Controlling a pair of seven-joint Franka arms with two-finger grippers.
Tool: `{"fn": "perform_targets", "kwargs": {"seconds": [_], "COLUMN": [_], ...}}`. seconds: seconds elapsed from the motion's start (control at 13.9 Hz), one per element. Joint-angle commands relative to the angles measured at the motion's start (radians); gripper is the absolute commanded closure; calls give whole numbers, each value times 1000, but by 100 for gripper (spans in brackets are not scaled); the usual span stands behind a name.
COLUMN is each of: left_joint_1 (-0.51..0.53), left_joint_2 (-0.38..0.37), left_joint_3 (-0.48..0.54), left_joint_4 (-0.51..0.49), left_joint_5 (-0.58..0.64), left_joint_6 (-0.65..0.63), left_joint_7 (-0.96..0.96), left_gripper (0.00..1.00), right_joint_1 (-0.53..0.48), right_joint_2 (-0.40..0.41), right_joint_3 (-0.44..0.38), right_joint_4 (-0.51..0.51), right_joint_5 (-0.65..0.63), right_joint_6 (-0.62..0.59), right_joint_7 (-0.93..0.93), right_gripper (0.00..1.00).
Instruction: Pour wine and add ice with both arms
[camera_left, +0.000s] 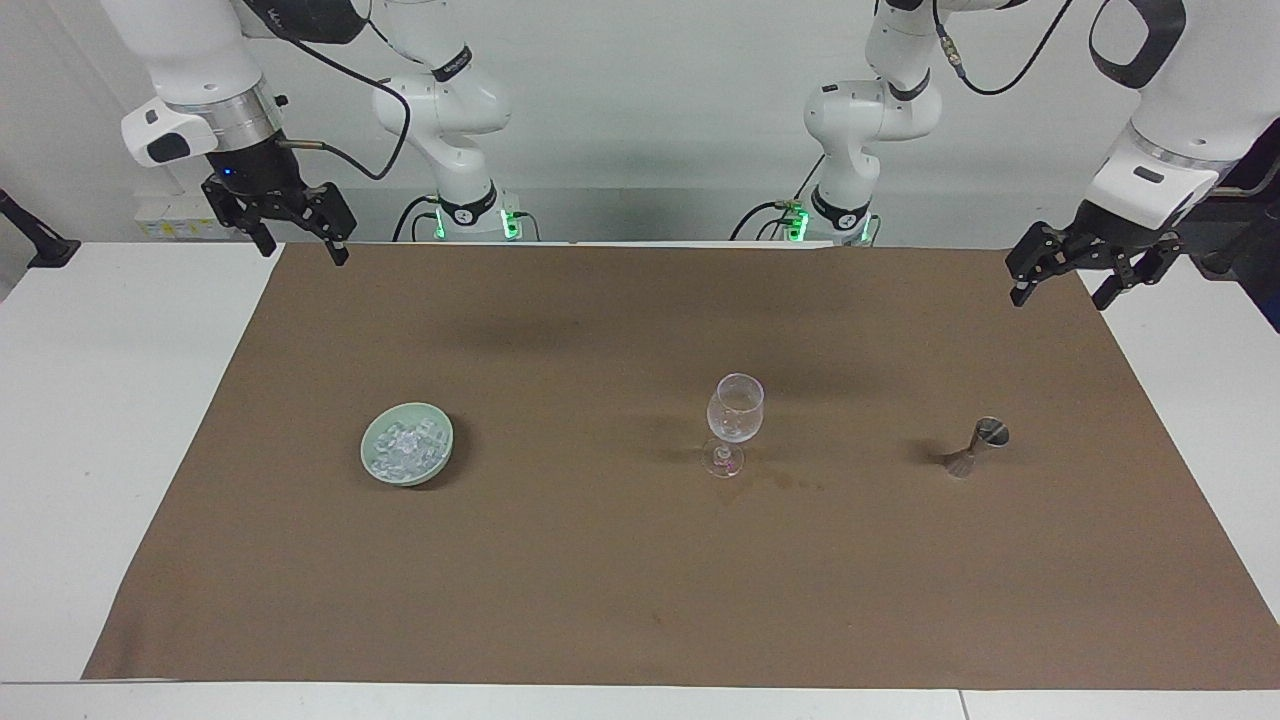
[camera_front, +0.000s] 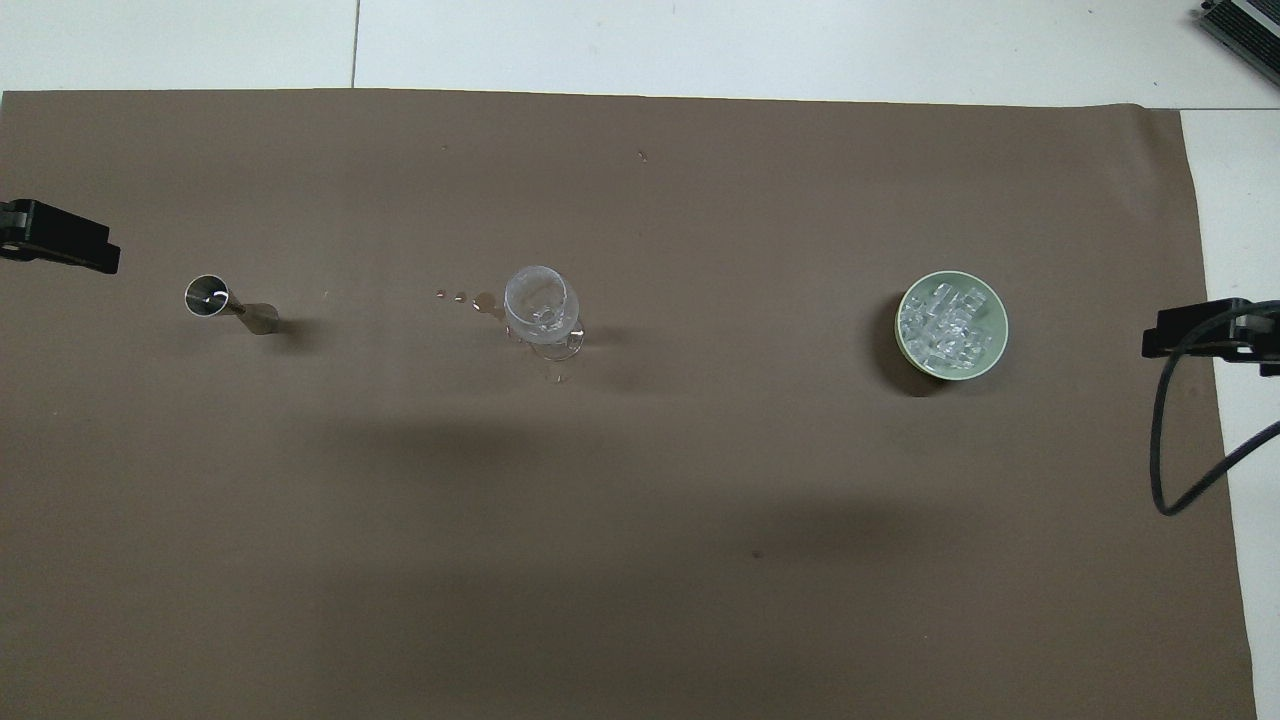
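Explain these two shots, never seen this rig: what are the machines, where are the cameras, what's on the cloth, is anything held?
Two white jointed robot arms stand at a table. One picture faces them from across it; the other looks down from above their end.

On the brown cloth stand three things in a row: a pale green bowl of small clear ice chunks toward the right arm's end, a clear stemmed glass in the middle, and a small metal hourglass-shaped measuring cup toward the left arm's end. A few drops lie beside the glass.

The right gripper and left gripper hang open in the air over the cloth's corners, holding nothing.
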Motion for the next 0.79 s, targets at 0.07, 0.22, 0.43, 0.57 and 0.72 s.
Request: {"fn": "perform_targets", "kwargs": {"seconds": [0.07,0.22,0.43,0.57,0.72], "left_joint_1": [-11,-2,50,110,165], "left_joint_2": [-13,-17,-7,0,10], "left_joint_3": [9,10,12,12,15], "left_joint_4": [-5,-8,-11,-11,-21], "left_joint_5": [8,7,-36,-114,-202], "left_joint_6": [-20,-38,-26,-25,-19], "left_joint_7": [0,6,139,254,379], "left_gripper": [0,0,0,0,0], "right_joint_1": [-15,-15,-15,-15,-15], "right_joint_2": [3,3,3,3,3], "right_joint_3": [8,8,8,8,7], "right_joint_4": [2,2,2,2,2], "right_joint_5": [21,21,21,21,21], "right_joint_6": [6,6,6,6,6], "right_joint_7": [-20,-20,-20,-20,-20], "right_gripper": [0,0,0,0,0]}}
